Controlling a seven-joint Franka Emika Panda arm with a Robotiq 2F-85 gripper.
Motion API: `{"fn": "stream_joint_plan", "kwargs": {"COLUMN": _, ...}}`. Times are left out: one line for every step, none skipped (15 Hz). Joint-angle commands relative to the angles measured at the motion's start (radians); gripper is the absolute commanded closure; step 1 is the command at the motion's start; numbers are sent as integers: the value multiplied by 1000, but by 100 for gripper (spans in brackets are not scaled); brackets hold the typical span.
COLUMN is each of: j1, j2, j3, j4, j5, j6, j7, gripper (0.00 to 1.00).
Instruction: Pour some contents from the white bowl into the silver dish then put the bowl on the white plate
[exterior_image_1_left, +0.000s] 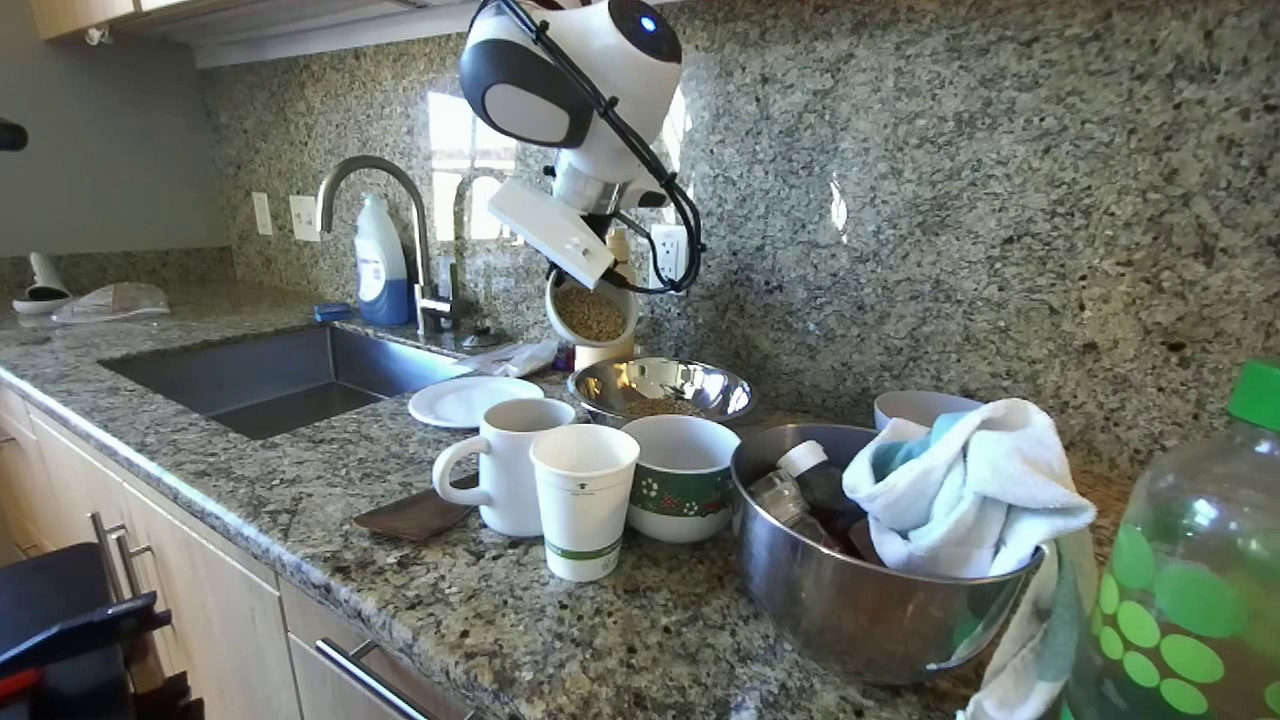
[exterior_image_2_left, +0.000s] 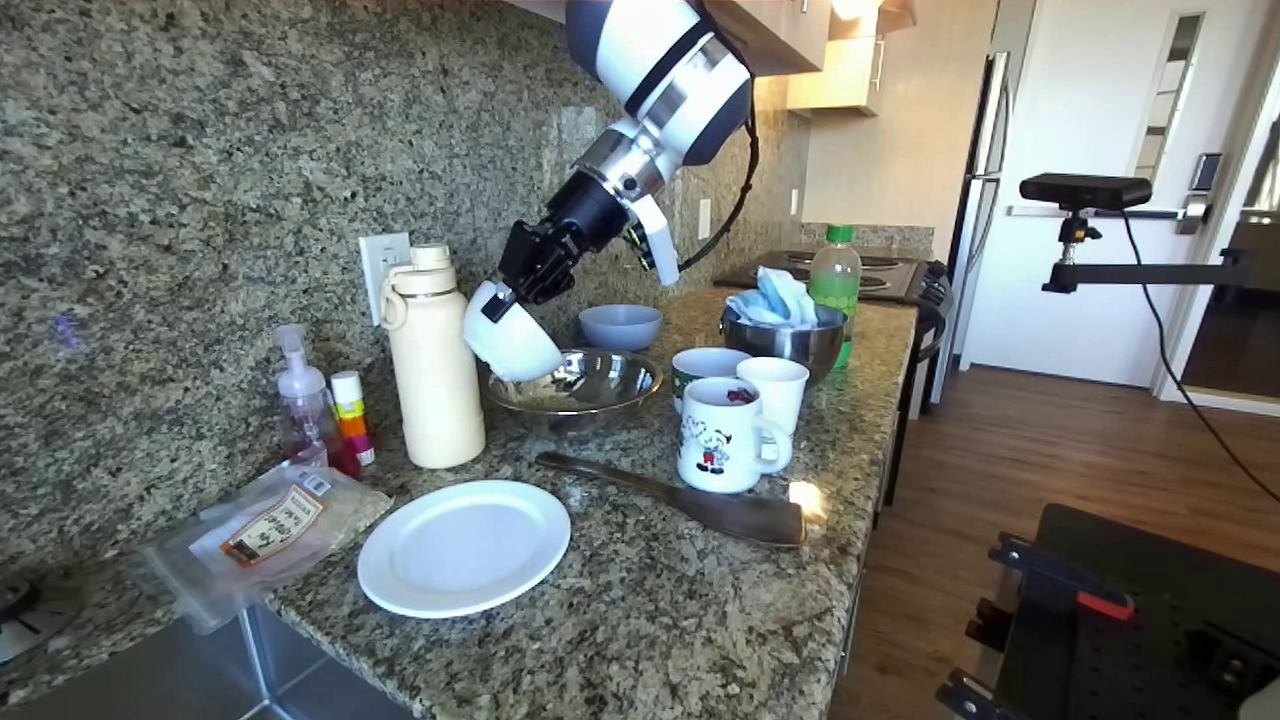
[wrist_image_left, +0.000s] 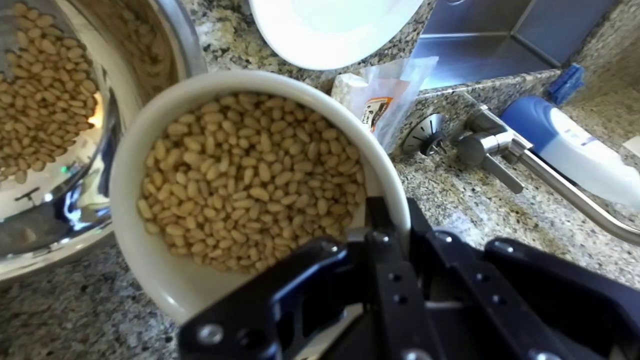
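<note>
My gripper (wrist_image_left: 394, 215) is shut on the rim of the white bowl (wrist_image_left: 240, 80), one finger inside and one outside. The bowl holds many tan nut-like pieces. In both exterior views the bowl (exterior_image_1_left: 557, 318) (exterior_image_2_left: 515, 345) hangs tilted above the silver dish's (exterior_image_1_left: 740, 392) (exterior_image_2_left: 625, 388) edge on the cream bottle side. The gripper (exterior_image_2_left: 508, 300) shows above it; in an exterior view the fingers are hidden behind the wrist camera. The silver dish (wrist_image_left: 184, 37) holds some of the same pieces. The white plate (exterior_image_2_left: 463, 548) lies flat and bare on the counter, also seen beside the dish (exterior_image_1_left: 465, 400).
A cream bottle (exterior_image_2_left: 440, 380) stands close behind the held bowl. A white mug (exterior_image_1_left: 515, 470), paper cup (exterior_image_1_left: 585, 500) and green-banded bowl (exterior_image_1_left: 683, 485) stand near the dish. A steel mixing bowl (exterior_image_1_left: 850, 610), wooden spatula (exterior_image_2_left: 720, 508), plastic bag (exterior_image_2_left: 275, 530) and sink (exterior_image_1_left: 290, 380) surround them.
</note>
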Motion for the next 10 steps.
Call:
{"fn": "stream_joint_plan", "kwargs": {"j1": 8, "j2": 26, "j3": -36, "j4": 57, "j5": 97, "j6": -66, "j7": -79, "gripper": 98}}
{"fn": "stream_joint_plan", "kwargs": {"j1": 11, "j2": 35, "j3": -46, "j4": 67, "j5": 112, "j6": -74, "j7": -88, "gripper": 98}}
{"fn": "stream_joint_plan", "kwargs": {"j1": 15, "j2": 47, "j3": -56, "j4": 82, "j5": 117, "j6": -83, "j7": -85, "gripper": 98}}
{"fn": "stream_joint_plan", "kwargs": {"j1": 18, "j2": 57, "j3": -64, "j4": 97, "j5": 116, "j6": -96, "j7": -85, "gripper": 98}}
{"fn": "stream_joint_plan", "kwargs": {"j1": 15, "j2": 70, "j3": -70, "j4": 119, "j5": 104, "j6": -132, "j7": -83, "gripper": 98}}
{"fn": "stream_joint_plan", "kwargs": {"j1": 8, "j2": 84, "j3": -74, "j4": 147, "j5": 89, "j6": -189, "j7": -85, "gripper": 98}}
{"fn": "stream_joint_plan", "kwargs": {"j1": 0, "j2": 98, "j3": -77, "j4": 175, "j5": 84, "j6": -251, "j7": -99, "gripper": 98}}
{"fn": "stream_joint_plan", "kwargs": {"j1": -7, "j2": 114, "j3": -81, "j4": 208, "j5": 79, "j6": -320, "j7": -116, "gripper": 98}}
{"fn": "stream_joint_plan", "kwargs": {"j1": -9, "j2": 129, "j3": -88, "j4": 238, "j5": 75, "j6": -378, "j7": -132, "gripper": 98}}
{"fn": "stream_joint_plan", "kwargs": {"j1": -8, "j2": 145, "j3": -95, "j4": 267, "j5": 73, "j6": -426, "j7": -140, "gripper": 98}}
